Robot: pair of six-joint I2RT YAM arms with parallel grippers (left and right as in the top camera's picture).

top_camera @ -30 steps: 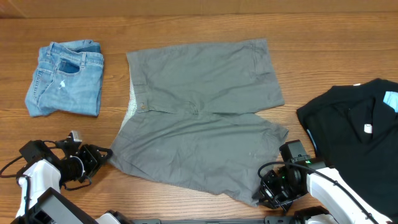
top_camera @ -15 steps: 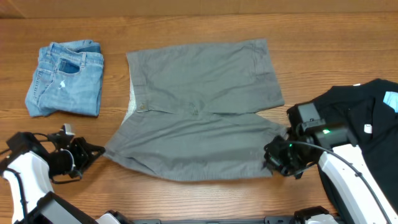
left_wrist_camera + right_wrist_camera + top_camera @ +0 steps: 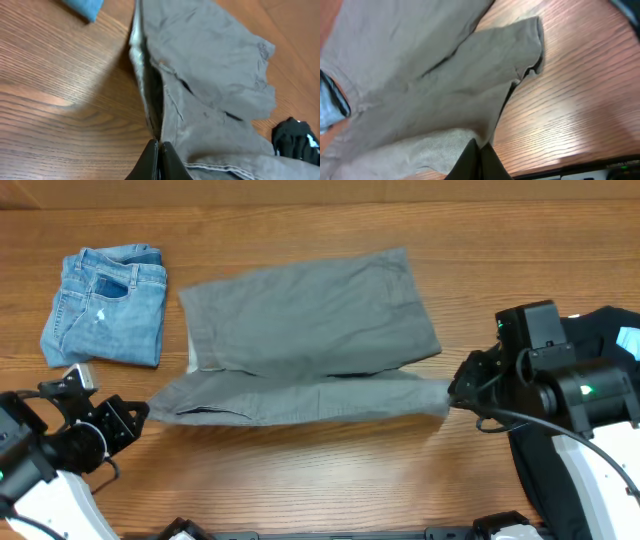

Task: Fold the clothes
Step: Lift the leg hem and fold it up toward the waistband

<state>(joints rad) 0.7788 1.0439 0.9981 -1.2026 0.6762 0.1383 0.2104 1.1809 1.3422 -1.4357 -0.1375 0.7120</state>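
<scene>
My grey-olive shorts [image 3: 310, 320] lie across the middle of the table [image 3: 330, 480], with the waistband toward the left edge and the leg hems toward the right edge. The far leg is spread flat. The near leg is gathered into a narrow band stretched between my two grippers. My left gripper [image 3: 140, 412] is at the waistband end of that band, toward the near-left corner, and its jaws are pinched tight on the cloth. In the left wrist view the tips meet on the fabric edge, and the pale inner lining [image 3: 137, 50] runs away from them. A dark slit pocket [image 3: 205, 412] shows in the band just beside that end. My right gripper [image 3: 452, 392] is at the hem end, toward the right edge, and its jaws are clamped on the hem corner of the near leg. In the right wrist view the cloth there throws a shadow on the wood. Light-blue denim shorts [image 3: 105, 305] sit folded near the far-left corner, apart from the grey pair. A black garment [image 3: 605, 330] with a light-blue tag [image 3: 628, 340] lies at the right edge, partly hidden under my right arm. The table is brown wood with a clear grain.
</scene>
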